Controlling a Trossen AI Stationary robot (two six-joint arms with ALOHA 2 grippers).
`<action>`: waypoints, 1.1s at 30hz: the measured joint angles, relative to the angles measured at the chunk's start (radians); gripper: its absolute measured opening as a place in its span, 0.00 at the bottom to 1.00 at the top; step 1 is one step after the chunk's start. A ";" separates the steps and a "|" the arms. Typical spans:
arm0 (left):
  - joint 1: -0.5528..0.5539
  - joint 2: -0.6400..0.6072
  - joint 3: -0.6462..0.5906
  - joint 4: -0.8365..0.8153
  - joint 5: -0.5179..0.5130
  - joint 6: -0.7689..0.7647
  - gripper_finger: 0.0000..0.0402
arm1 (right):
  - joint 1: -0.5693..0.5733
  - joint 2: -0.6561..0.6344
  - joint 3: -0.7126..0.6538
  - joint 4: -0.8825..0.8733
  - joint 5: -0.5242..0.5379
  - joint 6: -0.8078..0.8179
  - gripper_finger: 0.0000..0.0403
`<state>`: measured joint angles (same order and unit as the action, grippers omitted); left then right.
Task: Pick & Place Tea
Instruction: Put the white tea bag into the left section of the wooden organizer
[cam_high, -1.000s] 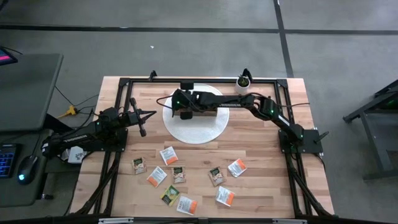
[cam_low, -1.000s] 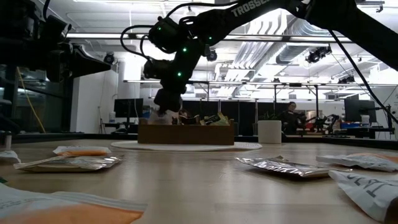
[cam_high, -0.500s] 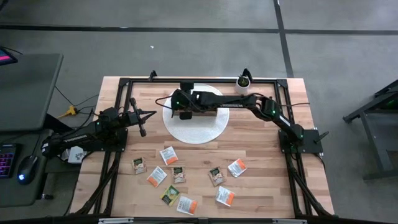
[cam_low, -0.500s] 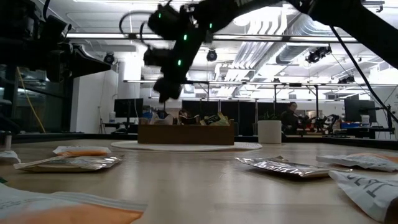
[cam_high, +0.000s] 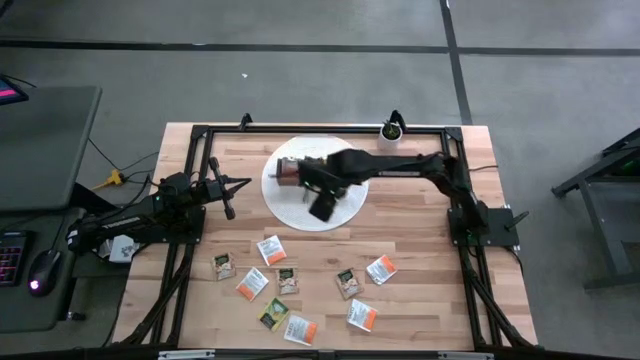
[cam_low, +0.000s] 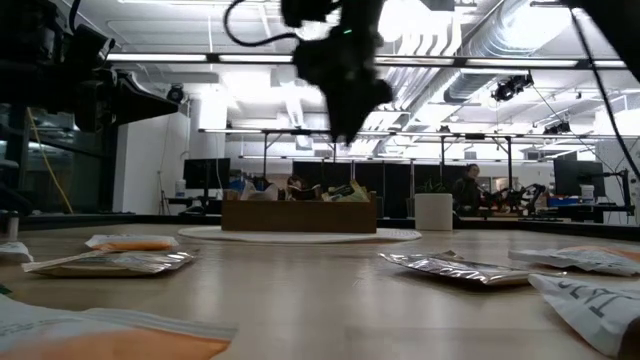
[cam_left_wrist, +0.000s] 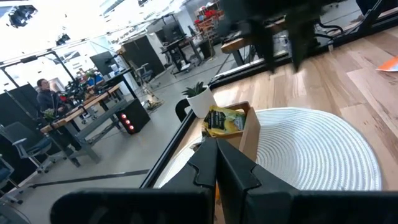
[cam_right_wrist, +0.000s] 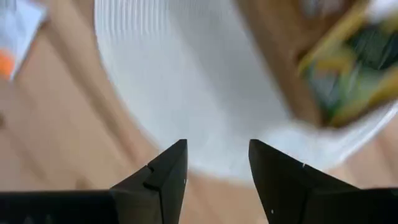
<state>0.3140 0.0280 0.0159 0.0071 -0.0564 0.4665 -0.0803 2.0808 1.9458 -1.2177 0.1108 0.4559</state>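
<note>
**Tea sachets still loose at six o'clock, right gripper empty over the mat**

Tea sachets (cam_high: 290, 283) lie scattered on the wooden table (cam_high: 420, 250) toward six o'clock in the high view, about ten of them, well apart from the white round mat (cam_high: 345, 212) at twelve o'clock. The wooden box (cam_low: 299, 215) stands on that mat with a few sachets already poking out of it.

The right gripper (cam_right_wrist: 214, 168) hangs above the mat's near edge, fingers parted with nothing between them. The left gripper (cam_left_wrist: 217, 163) waits at nine o'clock, fingers pressed together and empty.

Risks, as I judge them: the sachets are thin and flat, so a shallow descent could skate over one or push it aside; several lie close together, so the fingers might catch two at once. A swing back toward six o'clock that runs too low could clip the box wall.

Hard to make out: the right arm is motion-blurred in every view, and its body hides much of the box from above, so the compartments' fill cannot be told.
</note>
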 joint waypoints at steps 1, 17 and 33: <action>0.000 0.000 0.000 0.000 0.000 0.000 0.00 | 0.014 -0.034 -0.052 -0.001 -0.017 0.026 0.42; 0.000 0.000 0.000 0.000 0.000 0.000 0.00 | 0.317 -0.453 -0.702 0.229 -0.339 -0.231 0.42; 0.000 0.000 0.000 0.000 0.000 0.000 0.00 | 0.462 -0.470 -0.917 0.553 -0.282 -1.112 0.41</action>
<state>0.3141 0.0280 0.0158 0.0071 -0.0566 0.4667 0.3820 1.6108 1.0290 -0.6642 -0.1709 -0.6556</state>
